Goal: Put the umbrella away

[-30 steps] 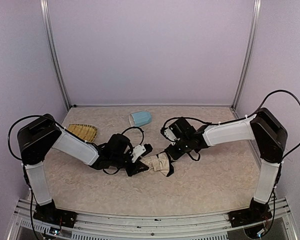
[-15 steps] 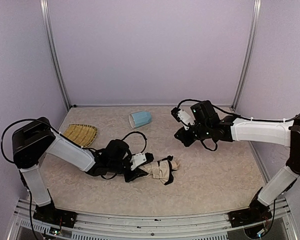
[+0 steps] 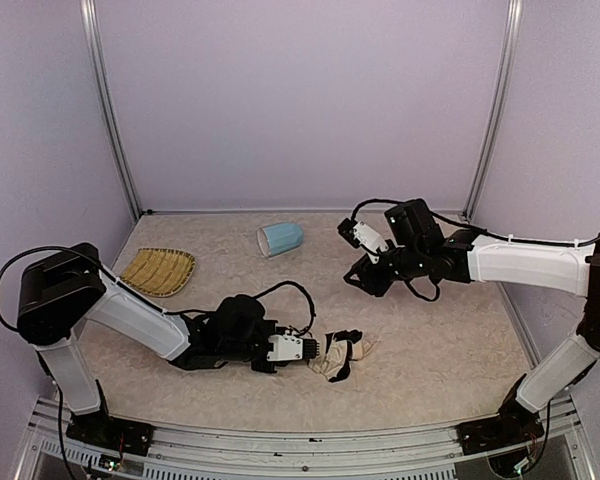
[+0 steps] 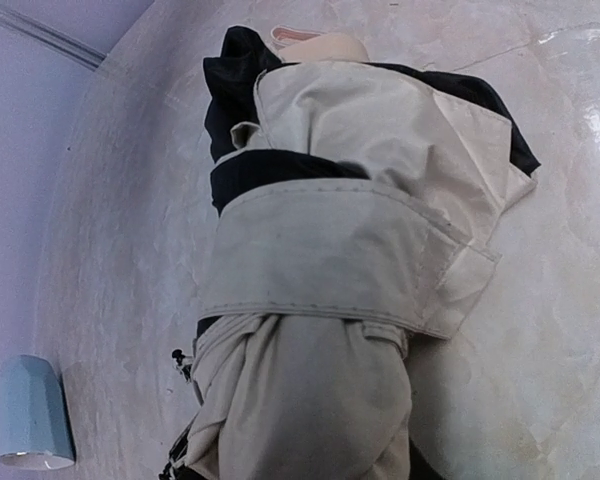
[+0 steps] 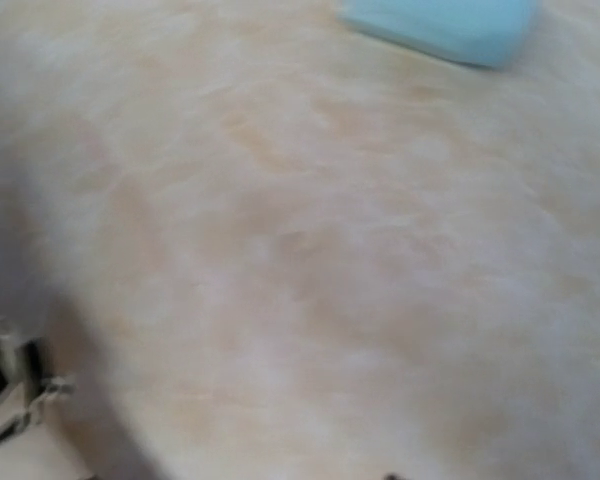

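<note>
The umbrella (image 3: 338,352) lies folded on the table near the front middle, a cream bundle with black lining. My left gripper (image 3: 315,348) lies low along the table and is opening at the bundle's left end. In the left wrist view the umbrella (image 4: 330,270) fills the frame, with its beige strap (image 4: 320,250) wrapped across it and the small handle (image 4: 325,47) at the far end; my own fingers are hidden under the fabric. My right gripper (image 3: 358,277) hangs above the table behind the umbrella, apart from it, and its jaws are partly open.
A light-blue mug (image 3: 280,238) lies on its side at the back middle, also seen as the mug (image 4: 30,410) and the mug (image 5: 440,25). A woven yellow tray (image 3: 160,270) sits at the left. Metal posts and purple walls enclose the table.
My right gripper has left the umbrella and risen away to the back right. My left gripper has slid a little toward the front, taking the umbrella along.
</note>
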Controlling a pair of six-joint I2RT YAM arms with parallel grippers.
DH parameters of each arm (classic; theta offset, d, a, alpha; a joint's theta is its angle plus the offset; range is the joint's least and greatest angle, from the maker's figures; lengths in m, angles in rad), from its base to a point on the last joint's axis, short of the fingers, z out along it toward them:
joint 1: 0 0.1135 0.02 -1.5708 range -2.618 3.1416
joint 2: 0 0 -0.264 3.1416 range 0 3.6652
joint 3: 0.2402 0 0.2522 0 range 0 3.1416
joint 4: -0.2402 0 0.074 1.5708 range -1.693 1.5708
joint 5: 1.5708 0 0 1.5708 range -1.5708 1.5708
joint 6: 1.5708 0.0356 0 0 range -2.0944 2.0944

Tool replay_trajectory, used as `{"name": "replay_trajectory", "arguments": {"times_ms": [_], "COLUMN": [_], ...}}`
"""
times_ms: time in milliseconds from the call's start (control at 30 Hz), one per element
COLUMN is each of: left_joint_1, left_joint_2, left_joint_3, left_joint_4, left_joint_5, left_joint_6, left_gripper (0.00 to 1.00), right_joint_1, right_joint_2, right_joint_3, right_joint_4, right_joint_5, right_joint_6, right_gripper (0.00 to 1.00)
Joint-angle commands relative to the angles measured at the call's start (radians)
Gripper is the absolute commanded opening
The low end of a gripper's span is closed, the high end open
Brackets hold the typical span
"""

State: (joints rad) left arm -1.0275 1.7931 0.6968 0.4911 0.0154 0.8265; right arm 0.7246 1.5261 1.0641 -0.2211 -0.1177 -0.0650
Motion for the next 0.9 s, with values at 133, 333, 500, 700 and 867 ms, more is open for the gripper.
{"name": "replay_trajectory", "arguments": {"times_ms": [133,333,500,700,867], "left_joint_1": [-0.011,-0.009,-0.003,0.099,0.230], "left_joint_2": [-0.014,-0.094,-0.247,-0.410,-0.434], "left_joint_3": [-0.030,-0.068,-0.133,-0.232,-0.226], "left_joint_4": [0.076,0.051,-0.005,0.118,0.128], "left_joint_5": [-0.058,-0.042,0.073,0.020,-0.204], "left_joint_6": [0.045,-0.006,-0.134,-0.445,-0.738], "left_gripper": [0.97,0.99,0.99,0.99,0.99], "right_joint_1": [0.034,0.058,0.102,0.124,0.068], "right_joint_2": [0.047,0.115,0.202,0.258,0.166], "right_joint_3": [0.000,0.043,0.110,0.158,0.127], "right_joint_4": [-0.057,-0.088,-0.129,-0.145,-0.019], "right_joint_5": [-0.263,-0.269,-0.259,-0.270,-0.255], "right_joint_6": [-0.114,-0.165,-0.217,-0.227,-0.132], "right_gripper": [0.54,0.60,0.60,0.58,0.60]}}
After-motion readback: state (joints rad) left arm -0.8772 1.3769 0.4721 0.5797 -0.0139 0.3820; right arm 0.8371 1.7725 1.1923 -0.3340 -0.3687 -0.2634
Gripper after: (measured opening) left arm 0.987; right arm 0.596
